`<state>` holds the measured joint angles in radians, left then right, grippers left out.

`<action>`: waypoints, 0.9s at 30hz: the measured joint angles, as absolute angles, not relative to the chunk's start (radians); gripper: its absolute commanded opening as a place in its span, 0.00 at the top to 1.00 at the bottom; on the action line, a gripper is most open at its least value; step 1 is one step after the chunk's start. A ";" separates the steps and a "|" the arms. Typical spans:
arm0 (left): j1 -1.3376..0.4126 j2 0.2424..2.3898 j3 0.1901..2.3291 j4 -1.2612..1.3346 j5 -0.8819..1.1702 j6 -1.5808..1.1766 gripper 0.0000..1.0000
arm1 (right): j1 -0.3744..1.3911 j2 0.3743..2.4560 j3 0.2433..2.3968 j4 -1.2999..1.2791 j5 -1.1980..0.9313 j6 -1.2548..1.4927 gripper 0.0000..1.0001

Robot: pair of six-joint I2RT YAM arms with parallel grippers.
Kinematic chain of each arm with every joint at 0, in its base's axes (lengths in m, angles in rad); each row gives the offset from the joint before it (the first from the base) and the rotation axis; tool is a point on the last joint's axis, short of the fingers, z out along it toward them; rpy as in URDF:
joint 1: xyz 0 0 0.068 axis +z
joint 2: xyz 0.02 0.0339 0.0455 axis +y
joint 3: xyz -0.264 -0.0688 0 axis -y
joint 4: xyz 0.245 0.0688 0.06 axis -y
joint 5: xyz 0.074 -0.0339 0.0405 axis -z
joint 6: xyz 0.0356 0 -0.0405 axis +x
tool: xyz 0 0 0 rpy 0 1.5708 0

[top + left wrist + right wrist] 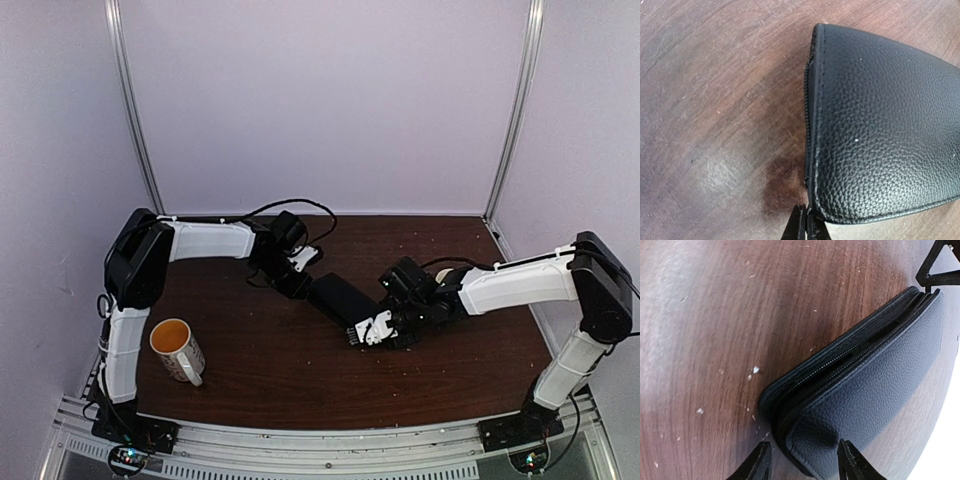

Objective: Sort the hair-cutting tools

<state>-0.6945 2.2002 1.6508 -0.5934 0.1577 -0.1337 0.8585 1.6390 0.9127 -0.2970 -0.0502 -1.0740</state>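
Note:
No scissors or hair clips show in any view. A black grained case (pixel 338 299) lies slantwise mid-table. My left gripper (pixel 296 281) is at its far-left end. In the left wrist view the fingers (pixel 801 227) are pressed together at the case's corner (pixel 880 130), where the zipper line ends, pinching its edge. My right gripper (pixel 374 331) is at the near-right end. In the right wrist view it (pixel 804 465) is open, with a finger on each side of the case's corner (pixel 865 390). The zipper (pixel 850 357) is partly open there.
A white mug (pixel 178 350) with an orange inside stands upright at the near left. A pale rounded thing (pixel 443 272) is mostly hidden behind the right arm. Cables (pixel 290 208) trail at the back. Grey walls and metal posts close the table in.

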 measured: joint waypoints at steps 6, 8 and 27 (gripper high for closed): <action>-0.694 2.218 1.674 -0.596 0.159 -0.117 1.00 | 0.894 1.686 0.921 -0.261 -0.025 -1.065 0.67; -0.693 2.218 1.677 -0.594 0.161 -0.117 1.00 | 0.910 1.704 0.948 -0.268 -0.023 -1.041 0.70; -0.699 1.999 1.377 -0.551 0.116 -0.163 1.00 | 0.954 1.863 1.169 -0.385 -0.033 -0.864 0.75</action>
